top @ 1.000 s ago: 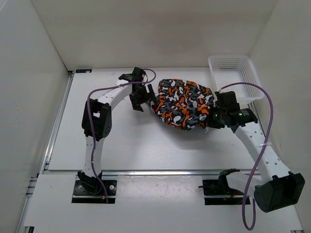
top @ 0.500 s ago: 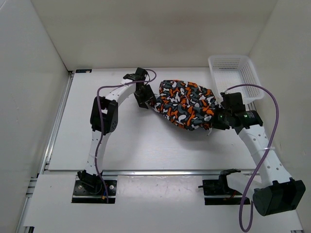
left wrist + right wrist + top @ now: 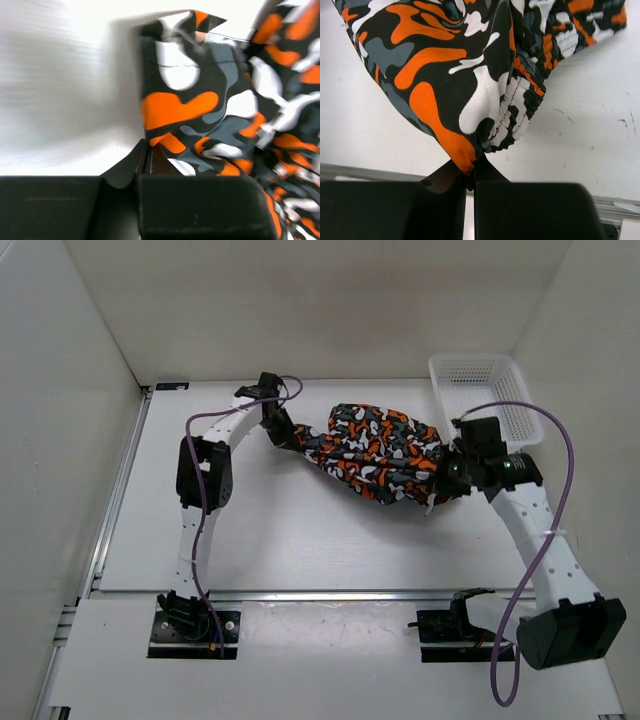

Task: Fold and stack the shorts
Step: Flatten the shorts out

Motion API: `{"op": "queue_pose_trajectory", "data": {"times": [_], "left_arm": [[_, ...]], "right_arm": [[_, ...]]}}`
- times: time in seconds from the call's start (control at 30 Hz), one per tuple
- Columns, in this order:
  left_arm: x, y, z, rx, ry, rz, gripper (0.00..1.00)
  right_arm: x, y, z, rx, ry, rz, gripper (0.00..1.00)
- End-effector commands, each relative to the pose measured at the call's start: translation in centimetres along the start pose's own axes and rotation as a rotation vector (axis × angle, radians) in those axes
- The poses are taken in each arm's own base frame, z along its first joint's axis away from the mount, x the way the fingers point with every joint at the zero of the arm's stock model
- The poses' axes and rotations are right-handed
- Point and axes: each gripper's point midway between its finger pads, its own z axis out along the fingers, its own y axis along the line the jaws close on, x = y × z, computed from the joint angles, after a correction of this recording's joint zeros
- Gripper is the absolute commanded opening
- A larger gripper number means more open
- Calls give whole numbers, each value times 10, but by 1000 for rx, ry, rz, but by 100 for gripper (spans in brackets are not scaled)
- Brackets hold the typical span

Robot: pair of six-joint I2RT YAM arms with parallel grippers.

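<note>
On table point(image 3: 250, 530): shorts point(image 3: 380, 452) | left gripper point(image 3: 148, 152) clamps one end | right gripper point(image 3: 470, 170) clamps other

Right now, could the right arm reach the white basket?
Probably yes: the basket sits just beyond the right end effector with nothing between, though it is shut on the shorts, which would drag along.

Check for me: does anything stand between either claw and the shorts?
Nothing visible does. The left claw is shut on the left end of the shorts, and the right claw is shut on the right end. The white basket stands at the far right, beside them, not between.
</note>
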Motion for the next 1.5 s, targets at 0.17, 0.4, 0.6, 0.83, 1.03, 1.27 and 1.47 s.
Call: {"op": "queue_pose_trajectory", "data": {"times": [0.17, 0.4, 0.6, 0.83, 1.03, 1.27, 1.47], "left_arm": [[-114, -46, -253, 358, -436, 49, 10], [-77, -26, -391, 433, -621, 115, 10], [12, 33, -301, 260, -478, 101, 10], [90, 126, -163, -56, -246, 6, 10], [84, 131, -166, -89, -284, 4, 10], [81, 131, -166, -96, -291, -6, 10], [80, 129, -172, -78, -304, -9, 10]], "right_arm": [[-203, 77, -64, -190, -359, -96, 1], [-237, 105, -107, -340, -485, -202, 1], [-114, 43, 2, -226, -154, -38, 36], [26, 25, 59, -304, 211, 177, 71], [42, 26, 50, -303, 194, 224, 71], [60, 50, 74, -278, 226, 234, 67], [46, 54, 116, -263, 243, 299, 60]]}}
